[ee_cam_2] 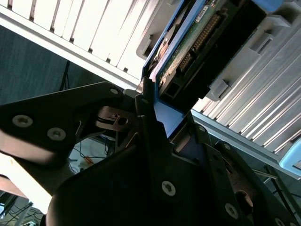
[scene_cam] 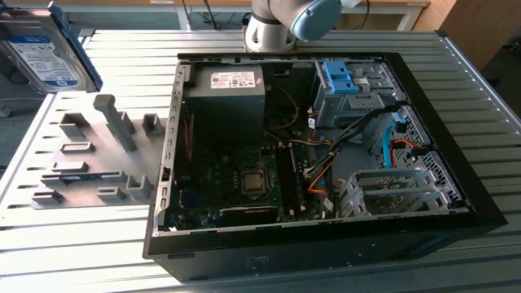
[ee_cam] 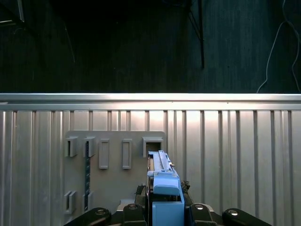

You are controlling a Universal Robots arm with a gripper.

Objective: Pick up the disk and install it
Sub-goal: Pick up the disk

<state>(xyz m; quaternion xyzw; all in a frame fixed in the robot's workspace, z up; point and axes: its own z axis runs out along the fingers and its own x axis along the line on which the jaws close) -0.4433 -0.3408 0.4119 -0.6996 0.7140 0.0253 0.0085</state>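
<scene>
Disk [scene_cam: 43, 55] is cut off by the upper corner at the exterior view's left, lifted over the grey tray [scene_cam: 106, 162]. Gripper [ee_cam: 165, 203] is closed on its blue frame in both wrist views. Arm [scene_cam: 277, 27] is cropped behind the open computer case [scene_cam: 326, 250], reaching towards the tray.
</scene>
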